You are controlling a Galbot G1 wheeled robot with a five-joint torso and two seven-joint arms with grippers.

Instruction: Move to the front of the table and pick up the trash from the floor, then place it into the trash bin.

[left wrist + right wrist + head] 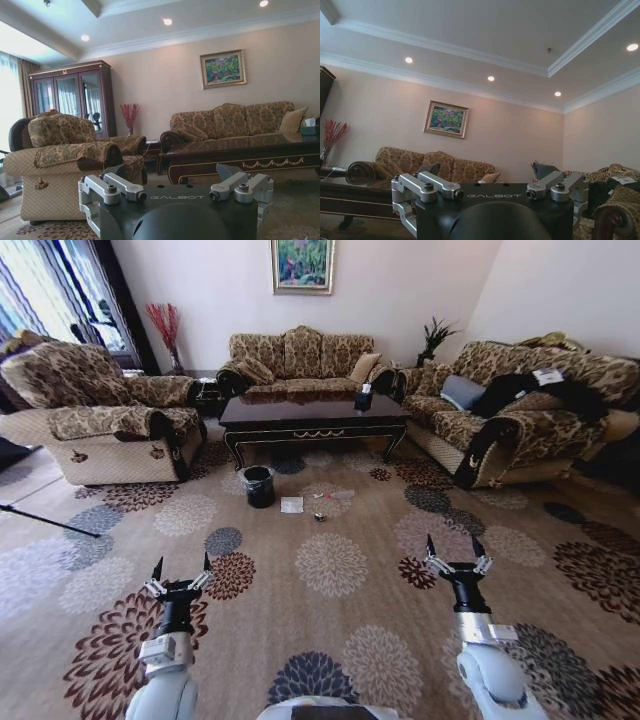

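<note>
A: status? where's the trash (305, 504) relative to us

B: well ahead on the floor (330, 570), just in front of the coffee table (313, 412); white napkin (291, 505) lies flat right beside the trash bin (259, 486), a few small scraps a bit to its right; too small to sort from here

A: hands?

B: left hand (181, 567) and right hand (453, 547) both held up low in front of the base, fingers spread, holding nothing; both well short of the litter

A: so we're on the approach step

B: my read, yes; nothing picked yet, bin looks ready with liner on

A: how to do the drive well?

B: head straight for the gap between bin and scraps; stop with the napkin inside arm reach but not under the base; keep clear of the bin so we don't knock it; armchair (105, 415) on the left and sofa (520, 405) on the right leave a wide lane, low risk there

A: which arm for the napkin?

B: judgement only: left, since napkin and bin sit left of centre; flat paper on carpet will need a pinch at an edge
</note>
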